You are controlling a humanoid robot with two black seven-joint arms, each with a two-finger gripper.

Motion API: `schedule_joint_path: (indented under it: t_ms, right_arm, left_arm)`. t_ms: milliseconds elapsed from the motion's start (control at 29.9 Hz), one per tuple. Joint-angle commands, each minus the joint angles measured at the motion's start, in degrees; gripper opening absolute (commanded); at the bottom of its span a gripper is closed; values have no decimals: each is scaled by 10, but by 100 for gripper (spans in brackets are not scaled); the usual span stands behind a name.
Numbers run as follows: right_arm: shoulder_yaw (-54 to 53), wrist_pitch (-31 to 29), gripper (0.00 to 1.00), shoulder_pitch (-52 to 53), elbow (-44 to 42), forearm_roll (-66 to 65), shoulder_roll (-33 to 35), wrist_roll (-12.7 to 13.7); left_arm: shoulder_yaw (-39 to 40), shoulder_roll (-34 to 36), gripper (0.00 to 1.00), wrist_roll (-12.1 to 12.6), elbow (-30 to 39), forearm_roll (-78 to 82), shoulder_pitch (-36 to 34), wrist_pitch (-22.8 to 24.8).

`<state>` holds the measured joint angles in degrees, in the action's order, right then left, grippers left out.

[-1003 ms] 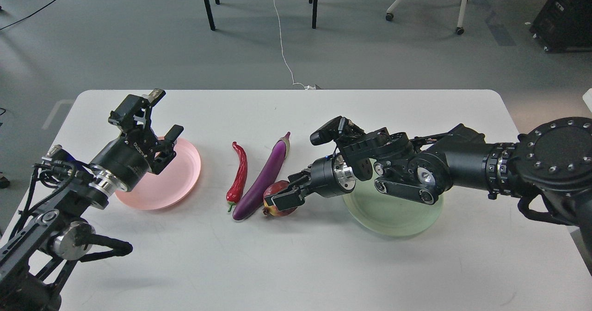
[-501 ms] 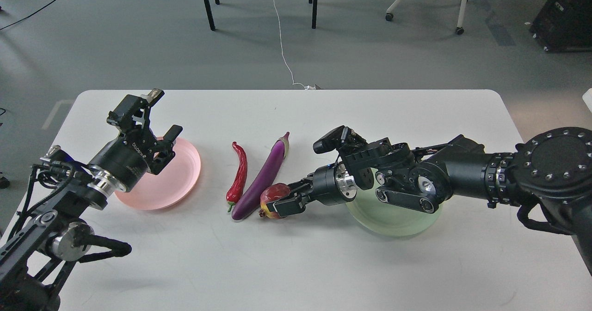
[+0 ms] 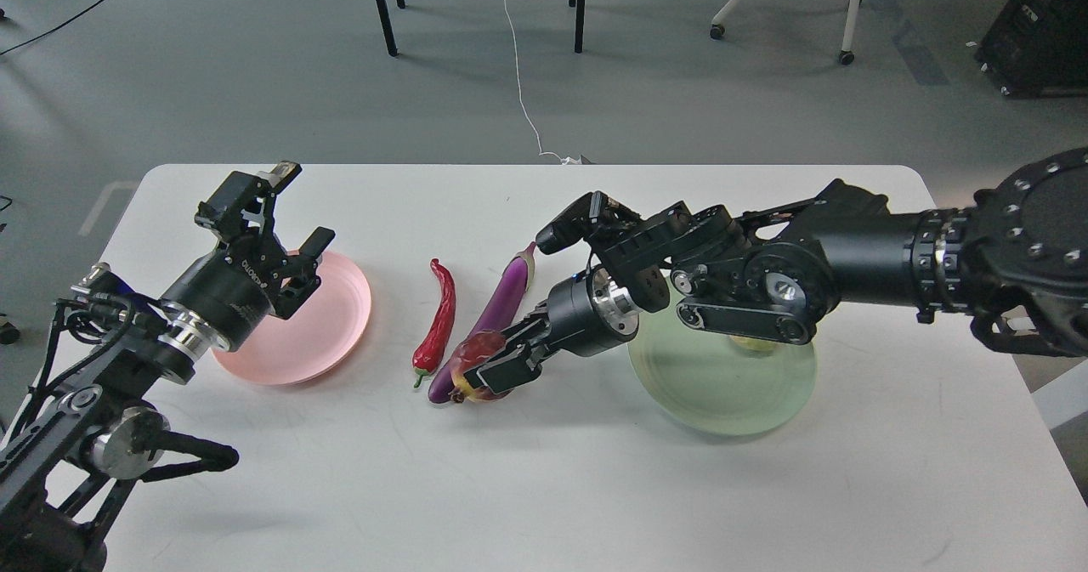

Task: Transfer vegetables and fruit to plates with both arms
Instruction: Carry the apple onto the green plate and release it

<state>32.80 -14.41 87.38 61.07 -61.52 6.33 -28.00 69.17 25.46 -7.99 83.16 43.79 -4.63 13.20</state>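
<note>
White rounded surface (image 3: 527,487) carrying, from left: pale pink plate (image 3: 327,334); red chili pepper (image 3: 439,321); purple eggplant (image 3: 497,308) beside it; pomegranate (image 3: 470,359) held in the right gripper above the eggplant's near end; pale green plate (image 3: 722,385).

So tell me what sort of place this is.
Probably a lab or office workspace: a white table on grey floor, loose cables trailing across it, and a wheeled chair base behind.

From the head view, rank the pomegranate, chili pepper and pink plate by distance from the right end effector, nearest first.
1. Pomegranate: between the fingers of the right end effector, above the eggplant's near end.
2. Chili pepper: to the left, beyond the eggplant.
3. Pink plate: farthest left, under the left end effector.
</note>
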Motion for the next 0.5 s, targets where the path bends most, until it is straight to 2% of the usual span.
schedule_joint_path:
  t_ms: [0,134,234,301,334,401,468]
  right_arm:
    - [21,-22,40,43,56,-50,89,0]
    - [46,-22,41,46,68,-155,161,0]
    - [64,-22,47,38,70,-179,190,0]
    - [70,-22,57,31,76,-181,204,0]
    - [70,-21,65,27,76,-182,206,0]
    - [69,-18,93,23,77,-181,212,0]
    - [68,-18,95,22,76,-181,216,0]
  left_arm:
    - [-2,-1,98,0,0,0,0,2]
    - [-2,-1,98,0,2,0,0,2]
    - [-3,0,98,0,9,0,0,2]
    - [-3,-1,98,0,11,0,0,2]
    - [-3,0,98,0,12,0,0,2]
    - [-4,0,98,0,12,0,0,1]
    - [-4,0,98,0,13,1,0,2]
